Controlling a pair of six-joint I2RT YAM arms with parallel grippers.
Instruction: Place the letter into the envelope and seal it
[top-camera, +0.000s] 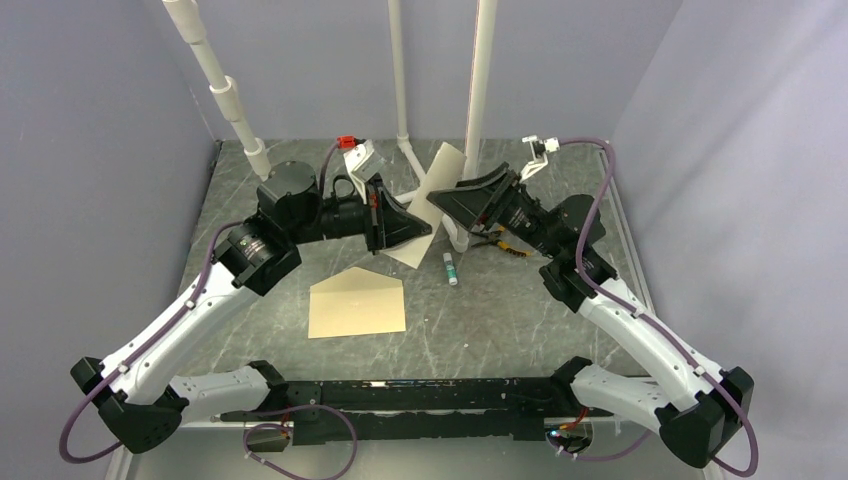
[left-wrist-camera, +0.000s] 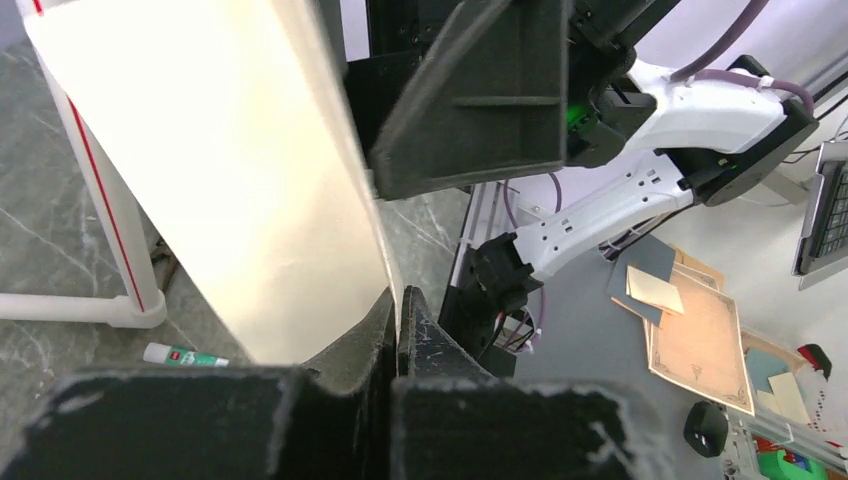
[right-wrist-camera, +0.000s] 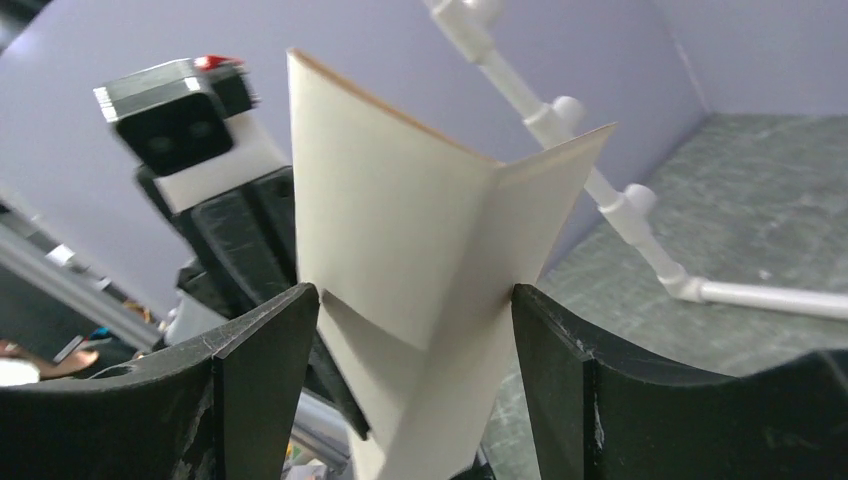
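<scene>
The left gripper (left-wrist-camera: 397, 310) pinches the letter (left-wrist-camera: 230, 180) by its edge, upright at upper centre of the top view. The right gripper (right-wrist-camera: 415, 295) straddles the creased sheet with its 2 jaws apart, possibly brushing it. Close squarely across the crease. The envelope (top-camera: 357, 303) lies flat at centre.

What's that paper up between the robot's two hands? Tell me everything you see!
It is the letter, a thin, pale cream paper sheet with an orange-tan edge. It hangs in the air, nearly on end, bent along a crease into a shallow V. The left gripper is shut on it near its lower end. The right gripper is open, one finger on each side; whether they touch the paper is unclear.
</scene>
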